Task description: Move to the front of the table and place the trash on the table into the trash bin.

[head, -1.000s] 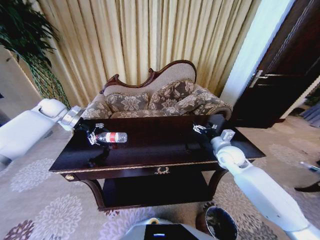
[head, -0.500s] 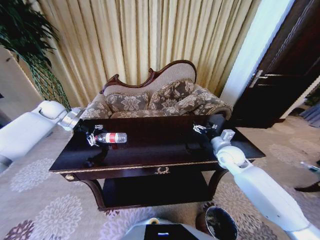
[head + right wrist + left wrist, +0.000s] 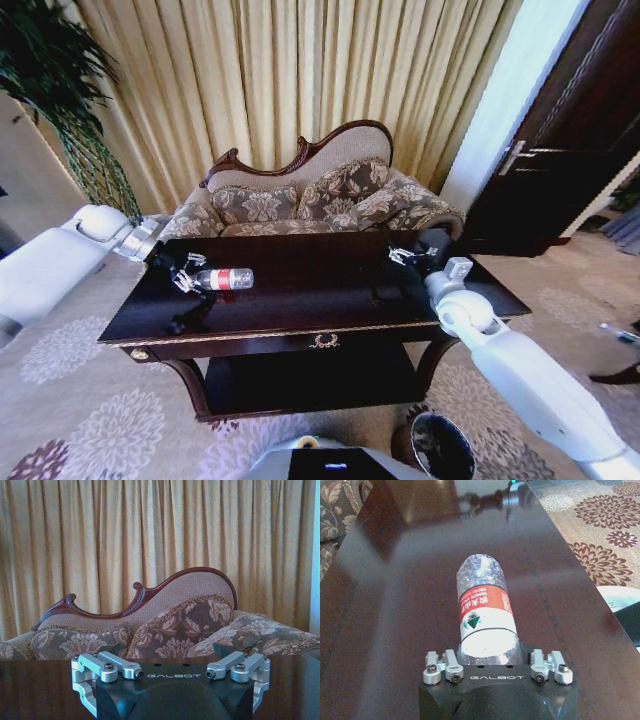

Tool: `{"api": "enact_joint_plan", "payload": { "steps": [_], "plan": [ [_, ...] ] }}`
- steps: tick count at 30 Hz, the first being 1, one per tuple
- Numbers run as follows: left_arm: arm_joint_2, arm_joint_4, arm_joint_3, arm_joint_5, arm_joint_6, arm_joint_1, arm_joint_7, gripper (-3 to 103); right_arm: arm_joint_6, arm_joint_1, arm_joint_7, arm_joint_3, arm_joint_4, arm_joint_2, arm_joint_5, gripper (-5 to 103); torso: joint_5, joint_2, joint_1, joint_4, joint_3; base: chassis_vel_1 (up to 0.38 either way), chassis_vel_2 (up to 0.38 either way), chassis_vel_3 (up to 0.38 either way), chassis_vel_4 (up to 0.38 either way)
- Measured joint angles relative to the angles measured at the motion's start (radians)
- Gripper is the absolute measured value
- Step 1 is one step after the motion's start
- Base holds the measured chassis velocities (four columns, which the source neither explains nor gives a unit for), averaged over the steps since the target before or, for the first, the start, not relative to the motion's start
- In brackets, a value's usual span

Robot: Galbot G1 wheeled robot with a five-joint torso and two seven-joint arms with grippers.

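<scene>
We see our left gripper [image 3: 186,278] apparently grasping the bottle [image 3: 224,278] at the table's [image 3: 300,300] nine o'clock; right gripper [image 3: 407,254] released at three.

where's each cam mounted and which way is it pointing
Head view: on the robot's head, looking down at the table, sofa behind; both arms show, left hand at the bottle, right hand over the table's right part.
Left wrist view: on the left wrist, looking along the tabletop; the hand's fingers flank the bottle.
Right wrist view: on the right wrist, low over the table, facing the sofa and curtains; its open hand shows.
Shared: head and left wrist views both show the bottle.
</scene>
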Motion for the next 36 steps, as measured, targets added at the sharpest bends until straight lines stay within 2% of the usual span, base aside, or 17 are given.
{"api": "enact_joint_plan", "payload": {
  "steps": [10, 17, 19, 20, 22, 23, 24, 26, 27, 28, 29, 30, 31, 33, 34, 35, 36],
  "plan": [
    [0.003, -0.018, -0.014, -0.02, -0.002, 0.016, 0.0, 34, 0.0, 0.007, 0.002, 0.006, 0.0, -0.009, 0.003, 100, 0.0, 0.0, 0.0, 0.0001, 0.0, 0.0, 0.0, 0.0, 0.0],
    [-0.008, -0.039, -0.05, -0.029, 0.009, 0.046, -0.026, 33, 0.003, 0.016, 0.034, 0.002, 0.01, -0.014, 0.003, 100, -0.0002, 0.0, 0.0, 0.0001, 0.0, 0.0, 0.0, 0.0, 0.0],
    [-0.019, -0.05, -0.083, -0.029, 0.025, 0.067, -0.081, 33, 0.004, 0.022, 0.046, -0.007, 0.018, -0.02, 0.003, 100, -0.0002, 0.0, 0.0, -0.0001, 0.0, 0.0, 0.0, 0.0, 0.0],
    [-0.02, -0.07, -0.101, -0.043, 0.044, 0.082, -0.159, 33, 0.004, 0.024, 0.046, -0.009, 0.021, -0.023, 0.002, 100, -0.0001, 0.0, 0.0, -0.0001, 0.0, 0.0, 0.0, 0.0, 0.0],
    [-0.019, -0.081, -0.105, -0.056, 0.056, 0.088, -0.208, 33, 0.004, 0.024, 0.045, -0.009, 0.022, -0.024, 0.002, 100, -0.0001, 0.0, 0.0, 0.0, 0.0, 0.0, 0.0, 0.0, 0.0],
    [-0.017, -0.101, -0.115, -0.087, 0.085, 0.096, -0.309, 33, 0.004, 0.025, 0.044, -0.011, 0.023, -0.026, -0.001, 100, -0.0002, 0.0, 0.0, 0.0, 0.0, 0.0, 0.0, 0.0, 0.0],
    [-0.017, -0.101, -0.115, -0.087, 0.085, 0.096, -0.309, 33, 0.004, 0.025, 0.044, -0.011, 0.023, -0.026, -0.001, 100, -0.0002, 0.0, 0.0, 0.0, 0.0, 0.0, 0.0, 0.0, 0.0],
    [-0.022, -0.114, -0.127, -0.121, 0.114, 0.095, -0.432, 33, 0.004, 0.025, 0.034, -0.012, 0.028, -0.03, -0.002, 100, 0.0001, 0.0, 0.0, 0.0001, 0.0, 0.0, 0.0, 0.0, 0.0],
    [-0.022, -0.114, -0.127, -0.121, 0.114, 0.095, -0.432, 33, 0.004, 0.025, 0.034, -0.012, 0.028, -0.03, -0.002, 100, 0.0001, 0.0, 0.0, 0.0001, 0.0, 0.0, 0.0, 0.0, 0.0],
    [-0.024, -0.12, -0.129, -0.142, 0.129, 0.09, -0.497, 33, 0.003, 0.025, 0.031, -0.012, 0.033, -0.034, -0.001, 100, -0.0002, 0.0, 0.0, 0.0, 0.0, 0.0, 0.0, 0.0, 0.0],
    [-0.024, -0.139, -0.129, -0.2, 0.155, 0.078, -0.64, 33, 0.001, 0.025, 0.029, -0.012, 0.04, -0.038, 0.001, 100, 0.0, 0.0, 0.0, -0.0001, 0.0, 0.0, 0.0, 0.0, 0.0],
    [-0.024, -0.139, -0.129, -0.2, 0.155, 0.078, -0.64, 33, 0.001, 0.025, 0.029, -0.012, 0.04, -0.038, 0.001, 100, 0.0, 0.0, 0.0, -0.0001, 0.0, 0.0, 0.0, 0.0, 0.0],
    [-0.022, -0.156, -0.13, -0.233, 0.17, 0.074, -0.725, 33, 0.001, 0.025, 0.029, -0.011, 0.043, -0.04, 0.001, 100, 0.0002, 0.0, 0.0, -0.0002, 0.0, 0.0, 0.0, 0.0, 0.0],
    [-0.021, -0.163, -0.131, -0.244, 0.174, 0.074, -0.759, 33, 0.0, 0.025, 0.029, -0.01, 0.045, -0.041, 0.001, 100, 0.0001, 0.0, 0.0, -0.0002, 0.0, 0.0, 0.0, 0.0, 0.0],
    [-0.018, -0.194, -0.141, -0.274, 0.176, 0.081, -0.893, 33, -0.002, 0.029, 0.036, -0.007, 0.051, -0.044, -0.001, 100, 0.0002, 0.0, 0.0, 0.0, 0.0, 0.0, 0.0, 0.0, 0.0],
    [-0.017, -0.207, -0.146, -0.277, 0.171, 0.088, -0.945, 33, -0.003, 0.029, 0.041, -0.007, 0.053, -0.047, -0.005, 100, 0.0002, 0.0, 0.0, 0.0001, 0.0, 0.0, 0.0, 0.0, 0.0],
    [-0.017, -0.241, -0.167, -0.29, 0.159, 0.112, -1.048, 33, -0.004, 0.027, 0.047, -0.009, 0.061, -0.057, -0.023, 100, -0.0001, 0.0, 0.0, 0.0002, 0.0, 0.0, 0.0, 0.0, 0.0]
  ]
}}
